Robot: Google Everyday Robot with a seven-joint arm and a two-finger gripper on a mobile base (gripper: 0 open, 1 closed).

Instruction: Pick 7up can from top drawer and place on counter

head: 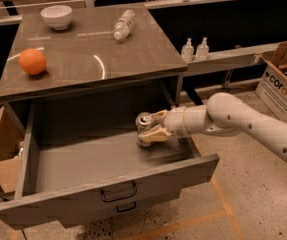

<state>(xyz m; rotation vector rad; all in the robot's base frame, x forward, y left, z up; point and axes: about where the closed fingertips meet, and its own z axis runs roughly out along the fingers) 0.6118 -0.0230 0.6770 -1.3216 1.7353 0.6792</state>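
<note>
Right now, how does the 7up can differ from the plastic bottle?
The 7up can is in the top drawer, gripped by the end effector; the plastic bottle rests free on the counter. The can stands roughly upright; the bottle is on its side. The can is metal; the bottle is clear. Both are drink containers.

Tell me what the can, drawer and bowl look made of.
Can: metal, likely aluminium, going by its shiny silver rim and top.
Drawer: grey wood-grain board, matte, perhaps laminate; its handle looks like dark metal.
Bowl: white and glossy, ceramic or plastic, can't tell which.
Gripper is at the can, inside the drawer.
</note>
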